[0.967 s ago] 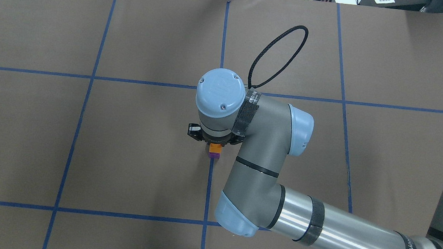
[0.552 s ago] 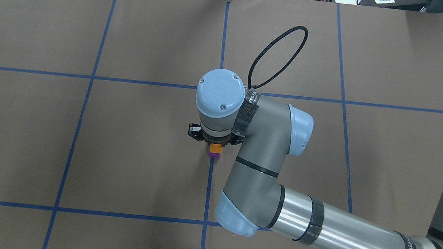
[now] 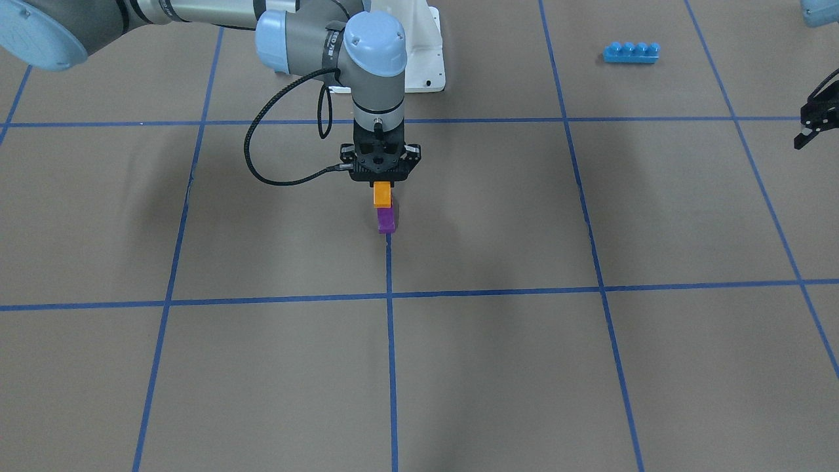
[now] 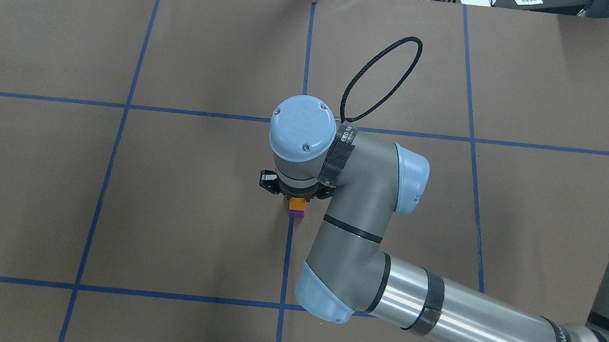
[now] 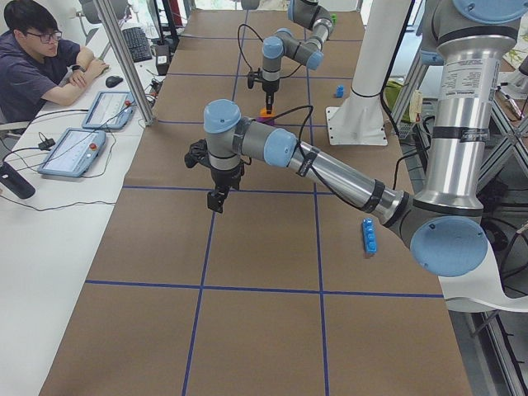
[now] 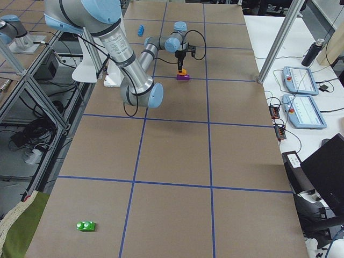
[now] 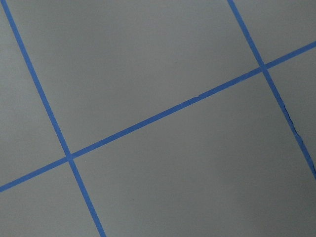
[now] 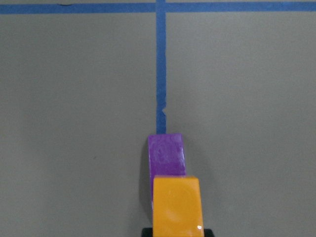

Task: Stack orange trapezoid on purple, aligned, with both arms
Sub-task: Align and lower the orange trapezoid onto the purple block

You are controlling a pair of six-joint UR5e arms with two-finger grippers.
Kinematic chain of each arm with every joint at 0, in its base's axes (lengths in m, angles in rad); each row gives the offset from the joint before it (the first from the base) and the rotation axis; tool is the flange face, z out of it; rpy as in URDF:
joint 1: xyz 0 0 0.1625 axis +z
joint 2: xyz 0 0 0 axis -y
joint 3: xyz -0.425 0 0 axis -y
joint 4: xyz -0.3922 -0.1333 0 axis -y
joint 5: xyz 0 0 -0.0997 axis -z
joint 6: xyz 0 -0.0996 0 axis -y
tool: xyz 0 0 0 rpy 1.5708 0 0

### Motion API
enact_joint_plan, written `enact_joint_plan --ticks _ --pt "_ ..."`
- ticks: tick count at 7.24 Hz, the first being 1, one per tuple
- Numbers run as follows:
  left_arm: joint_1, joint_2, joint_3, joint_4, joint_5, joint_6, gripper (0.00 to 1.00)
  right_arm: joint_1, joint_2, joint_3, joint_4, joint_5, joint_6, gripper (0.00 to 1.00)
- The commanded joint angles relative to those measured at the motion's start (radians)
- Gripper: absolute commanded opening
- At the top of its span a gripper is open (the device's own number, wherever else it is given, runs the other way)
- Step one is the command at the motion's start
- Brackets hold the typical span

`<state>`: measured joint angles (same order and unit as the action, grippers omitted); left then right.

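Your right hand (image 3: 382, 188) stood straight over the orange trapezoid (image 3: 382, 195) and the purple block (image 3: 387, 221), so the way down from above was closed. You had bare tabletop (image 3: 498, 216) on every side of the two blocks. The blue brick (image 3: 631, 52) and the left hand (image 5: 216, 200) were well apart from them.

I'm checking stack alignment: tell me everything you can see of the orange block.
The orange trapezoid is a small glossy plastic block, its top hidden in the right gripper, which holds it. It is directly above the purple block, which stands on a blue tape line; whether the two touch or are fully seated cannot be told.
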<state>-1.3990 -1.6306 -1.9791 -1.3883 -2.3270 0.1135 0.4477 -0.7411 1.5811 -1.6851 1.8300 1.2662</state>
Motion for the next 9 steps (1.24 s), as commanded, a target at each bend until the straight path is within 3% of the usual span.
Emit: enact_joint_plan --ticks 1,9 --pt "0.000 -0.002 0.000 0.000 0.002 0.000 1.00 -0.001 0.000 -0.003 0.002 -0.002 -0.011 0.00" --pt "0.000 -0.014 0.013 0.000 0.002 -0.002 1.00 -0.007 0.000 -0.003 0.005 -0.021 -0.102 0.00"
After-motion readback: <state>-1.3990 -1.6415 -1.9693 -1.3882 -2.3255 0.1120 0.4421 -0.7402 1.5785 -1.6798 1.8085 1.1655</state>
